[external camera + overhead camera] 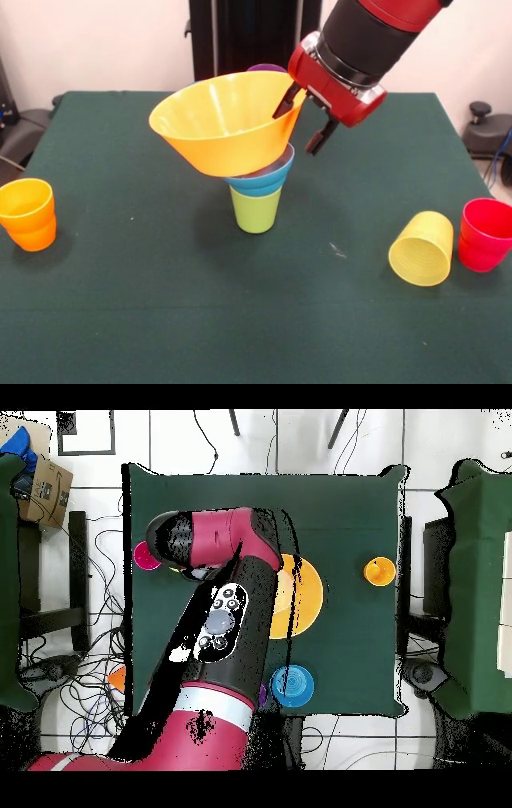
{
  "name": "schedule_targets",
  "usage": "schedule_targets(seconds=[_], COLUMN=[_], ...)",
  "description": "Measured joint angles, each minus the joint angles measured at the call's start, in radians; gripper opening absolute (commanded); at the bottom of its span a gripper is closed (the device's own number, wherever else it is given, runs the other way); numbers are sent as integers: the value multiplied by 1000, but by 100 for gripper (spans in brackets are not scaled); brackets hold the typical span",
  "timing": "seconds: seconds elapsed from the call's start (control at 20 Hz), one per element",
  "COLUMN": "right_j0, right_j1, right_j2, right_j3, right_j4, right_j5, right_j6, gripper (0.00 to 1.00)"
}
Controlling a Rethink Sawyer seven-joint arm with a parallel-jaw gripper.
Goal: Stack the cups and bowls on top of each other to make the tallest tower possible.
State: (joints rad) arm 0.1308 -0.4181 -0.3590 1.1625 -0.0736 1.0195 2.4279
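A lime green cup [256,211] stands upright mid-table with a small blue bowl [261,179] seated in its mouth. A large yellow-orange bowl [224,120] rests tilted on top of the blue bowl, its mouth leaning left and toward the camera. My gripper [303,120] is at the bowl's right rim, one finger inside and one outside, open. In the overhead view the bowl [303,594] shows beside my arm, which hides the gripper and the cup.
An orange cup [29,214] [379,571] stands at the left. A yellow cup [422,249] lies on its side at the right, beside a red cup [485,234] [147,556]. Something purple [266,69] shows behind the tower. A second blue bowl [292,685] sits near my base.
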Motion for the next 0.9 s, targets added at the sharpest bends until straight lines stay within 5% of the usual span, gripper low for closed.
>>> schedule_targets(seconds=[0.4, 0.9], right_j0=[0, 0], right_j1=[0, 0], right_j2=[-2, -5], right_j3=[-35, -52], right_j4=[0, 0], right_j5=[118, 142], right_j6=[0, 0], gripper=[100, 100])
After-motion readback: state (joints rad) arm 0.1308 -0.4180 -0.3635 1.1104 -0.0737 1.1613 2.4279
